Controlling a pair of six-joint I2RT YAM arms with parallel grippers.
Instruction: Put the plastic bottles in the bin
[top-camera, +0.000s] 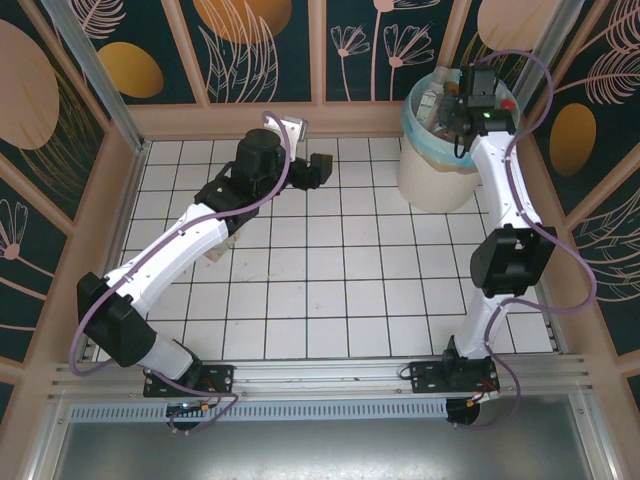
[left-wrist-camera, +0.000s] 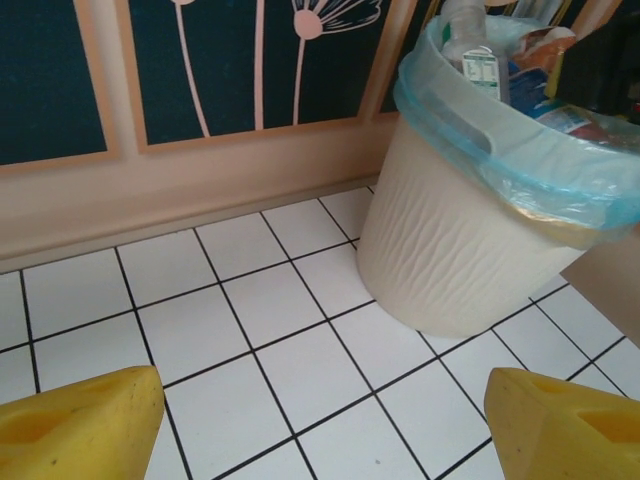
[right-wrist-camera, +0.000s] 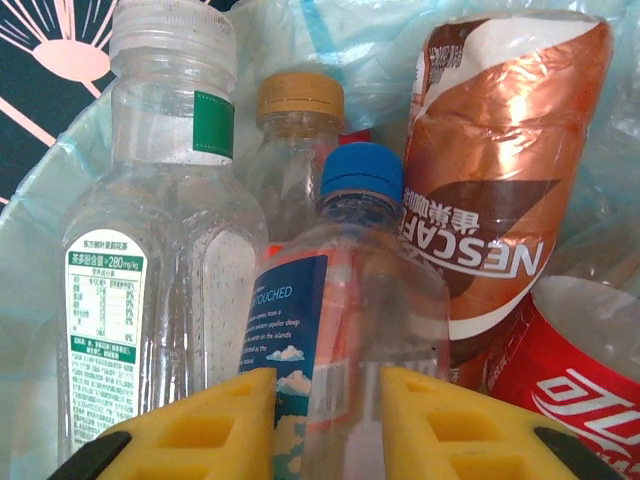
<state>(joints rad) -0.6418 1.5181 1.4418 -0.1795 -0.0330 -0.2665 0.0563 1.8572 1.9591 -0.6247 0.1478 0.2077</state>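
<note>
The bin (top-camera: 435, 185) stands on the table (top-camera: 330, 290), ahead and to the right of the left jaws and near the back wall (left-wrist-camera: 200, 190). The right jaws hang over the bin with the gripped bottle (right-wrist-camera: 350, 320) clamped between them. Left of it stands the taller bottle (right-wrist-camera: 165, 250), and behind and between these two is the third bottle (right-wrist-camera: 300, 120). Right of the jaws leans the Nescafé bottle (right-wrist-camera: 500, 170), with the lying bottle (right-wrist-camera: 575, 390) below it, all in the bin.

You saw a white, ribbed bin (left-wrist-camera: 450, 250) lined in pale blue-green, a blue-capped bottle (right-wrist-camera: 350, 300), a coppery-brown bottle (right-wrist-camera: 500, 170), and a white table (top-camera: 330, 290) gridded in black.
</note>
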